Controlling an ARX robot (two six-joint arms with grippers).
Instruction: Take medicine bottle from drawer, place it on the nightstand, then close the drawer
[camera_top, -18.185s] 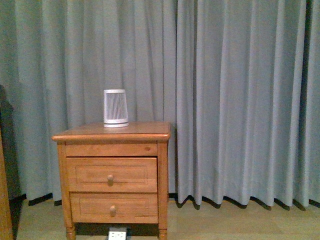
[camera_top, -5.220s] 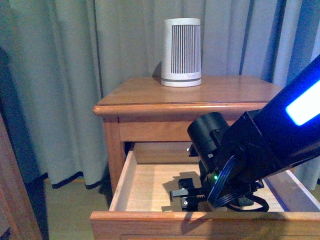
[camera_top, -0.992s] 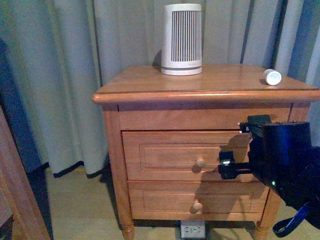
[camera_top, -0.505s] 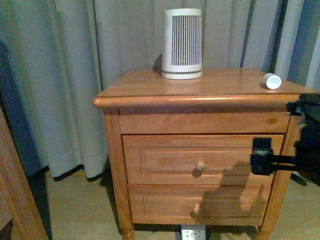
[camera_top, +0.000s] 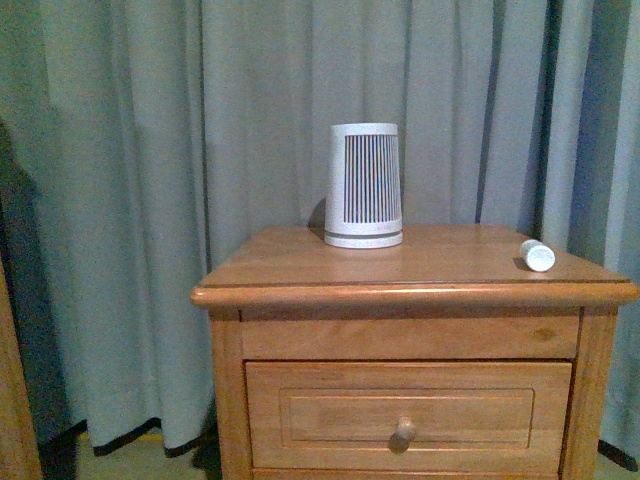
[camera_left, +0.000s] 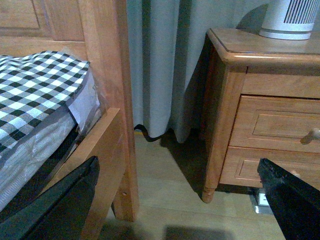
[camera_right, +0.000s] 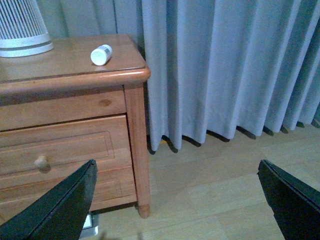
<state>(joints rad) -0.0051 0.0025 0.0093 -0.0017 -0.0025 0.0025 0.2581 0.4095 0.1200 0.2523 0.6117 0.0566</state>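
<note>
Bottle (camera_top: 537, 255) lying at far right of nightstand (camera_top: 300, 270) surface, drawer (camera_top: 405, 405) shut. Task apparently done; retract gently, clear of knob (camera_top: 404, 430). Both hands spread, empty

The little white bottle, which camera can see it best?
The right wrist view. There the medicine bottle lies on its side on the nightstand, seen from above with its whole length showing. The front view shows the medicine bottle smaller, mostly its round end. The left wrist view does not show it.
</note>
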